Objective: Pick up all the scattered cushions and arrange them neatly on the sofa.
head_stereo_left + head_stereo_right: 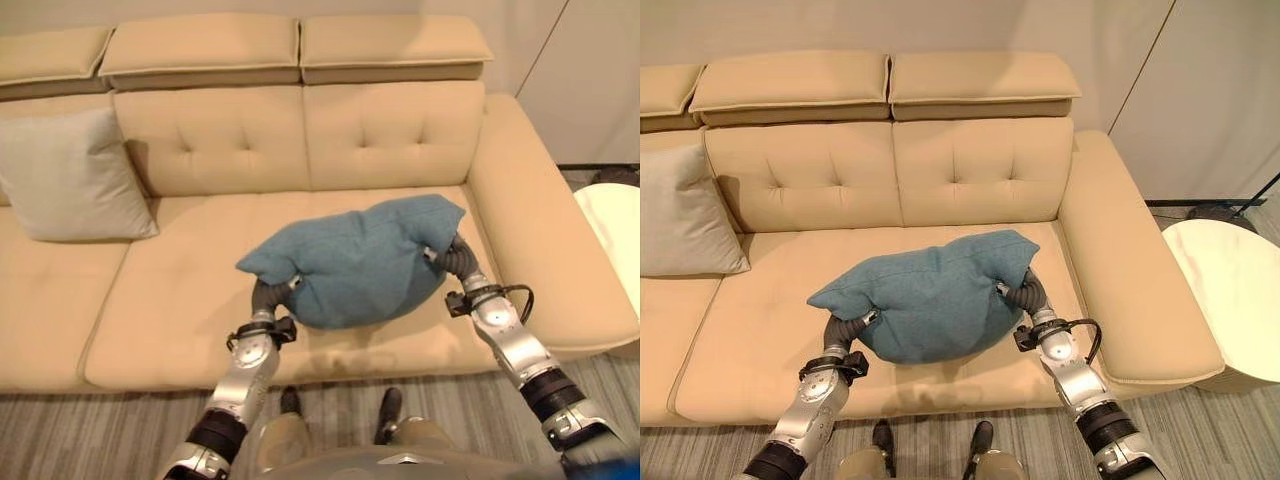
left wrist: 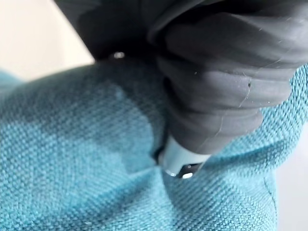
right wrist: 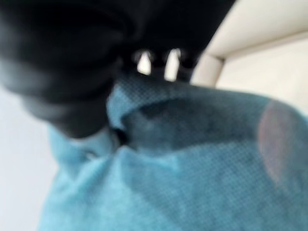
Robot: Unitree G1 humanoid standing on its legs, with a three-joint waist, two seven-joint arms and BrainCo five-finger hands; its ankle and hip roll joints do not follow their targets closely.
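A blue cushion point(image 1: 360, 260) hangs just above the right seat of the beige sofa point(image 1: 400, 130), held between my two hands. My left hand point(image 1: 266, 297) grips its lower left edge. My right hand point(image 1: 455, 258) grips its upper right corner. In the left wrist view a silver digit point(image 2: 180, 161) digs into the blue cloth point(image 2: 72, 159) and creases it. In the right wrist view my right hand point(image 3: 62, 86) pinches a fold of the cushion point(image 3: 192, 183), with its fingers curled over the edge. A pale grey cushion point(image 1: 70, 175) leans upright against the sofa back on the left seat.
The sofa's right armrest point(image 1: 540, 230) stands close beside my right arm. A round white side table point(image 1: 1230, 300) is to the right of the sofa. A striped grey rug point(image 1: 100, 430) lies in front of the seat.
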